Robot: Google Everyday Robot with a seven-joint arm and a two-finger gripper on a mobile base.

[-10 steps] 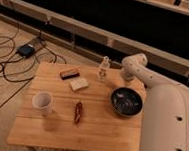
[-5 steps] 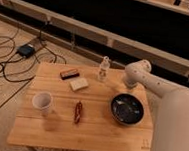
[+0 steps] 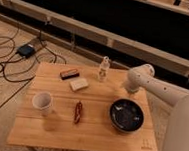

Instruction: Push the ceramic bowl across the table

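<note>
Square wooden bench (image 3: 90,127) seen from above. Left to right: white paper cup (image 3: 42,103), red item (image 3: 78,111) too small to identify, ceramic bowl (image 3: 126,115) near right edge. Gripper (image 3: 129,95) just behind bowl, mostly hidden by arm; jaws impossible to judge.

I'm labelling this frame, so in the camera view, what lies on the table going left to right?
White paper cup → dark block → pale block, red item → small bottle → ceramic bowl. The gripper sits just behind the bowl, on the table.
</note>
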